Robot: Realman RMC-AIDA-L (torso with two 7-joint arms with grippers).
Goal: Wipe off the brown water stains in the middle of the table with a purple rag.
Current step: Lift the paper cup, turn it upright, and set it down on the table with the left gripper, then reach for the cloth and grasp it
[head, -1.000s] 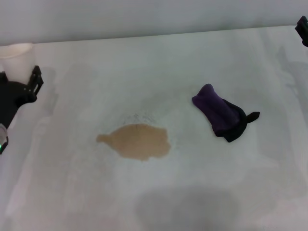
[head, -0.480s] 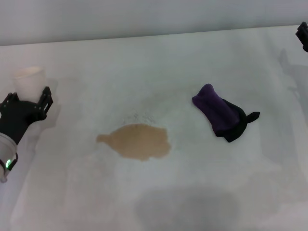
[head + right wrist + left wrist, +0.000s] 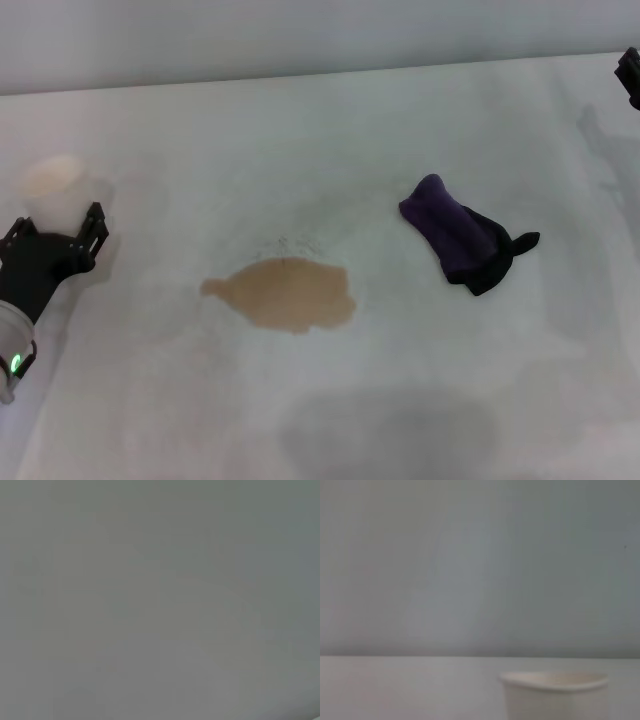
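The off-white surface (image 3: 330, 130) stretched wide; near its middle lay the tan-brown water stain (image 3: 285, 294), an irregular oval with a small lobe pointing toward the robot's left; well apart from it, on the robot's right, sat the purple rag (image 3: 462, 240), bunched, its black corner pointing outward, untouched by either arm; the left gripper (image 3: 58, 242) hovered at the left edge, fingers closed on a cream paper cup (image 3: 52, 178); the right gripper (image 3: 629, 72) barely showed at the far right edge, and I could not tell its state.
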